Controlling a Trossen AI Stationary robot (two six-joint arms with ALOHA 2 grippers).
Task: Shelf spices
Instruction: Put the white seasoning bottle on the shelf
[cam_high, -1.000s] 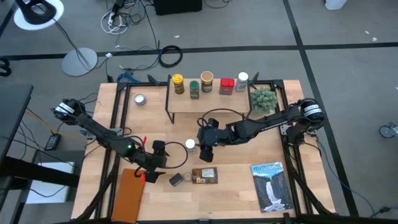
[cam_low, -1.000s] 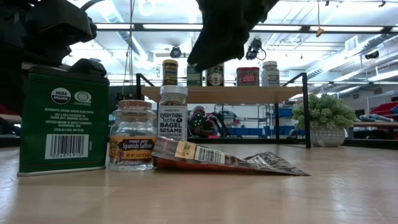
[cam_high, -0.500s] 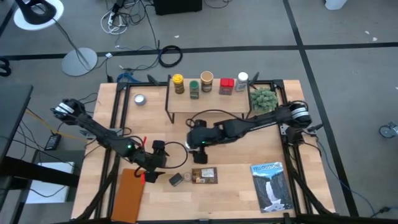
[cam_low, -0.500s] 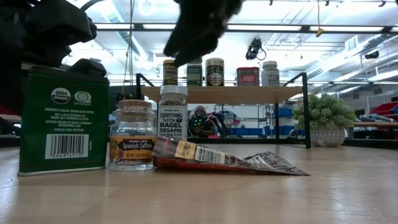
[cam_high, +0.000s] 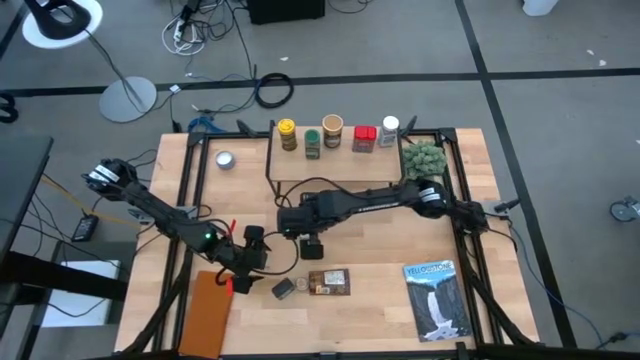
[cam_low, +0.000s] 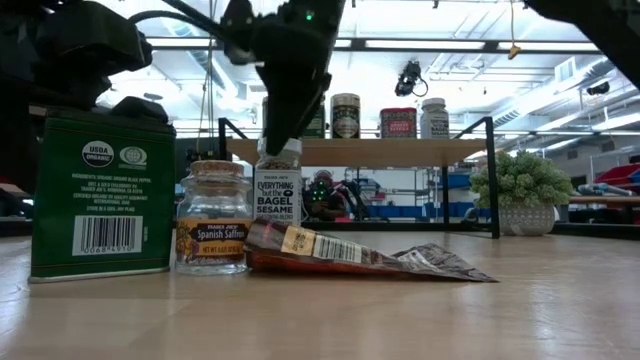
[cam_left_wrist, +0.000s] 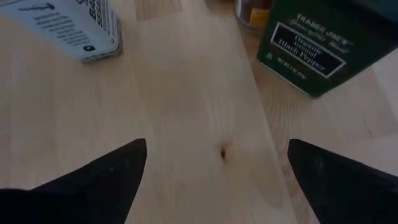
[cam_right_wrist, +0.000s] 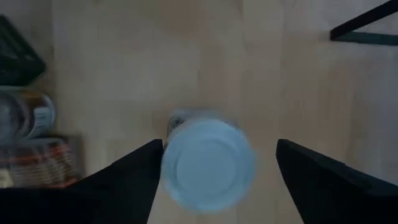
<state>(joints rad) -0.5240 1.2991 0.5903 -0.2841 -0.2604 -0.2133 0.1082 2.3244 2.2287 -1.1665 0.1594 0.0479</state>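
Observation:
The bagel sesame jar (cam_low: 278, 185) with a white lid (cam_right_wrist: 208, 163) stands on the table in front of the shelf (cam_high: 335, 168). My right gripper (cam_right_wrist: 217, 180) hangs open right above it, pointing down, one finger on each side of the lid; I cannot see them touching it. Several jars stand on the shelf's plank top. A green tin (cam_low: 100, 195), a saffron jar (cam_low: 212, 220) and the flat brown packet (cam_low: 350, 255) sit near the table's near edge. My left gripper (cam_left_wrist: 217, 168) is open and low over bare table beside the green tin (cam_left_wrist: 323, 37).
A small potted plant (cam_high: 424, 158) stands at the shelf's right end. The blue-and-white book (cam_high: 436, 298) lies at the near right, a brown board (cam_high: 210, 312) at the near left, and a silver tin (cam_high: 225, 159) at the far left. Bare wood lies between packet and book.
My right gripper has travelled toward the table's left edge and come down from high above the table, ending over the white-lidded jar. The jars, tin and packet have stayed where they were.

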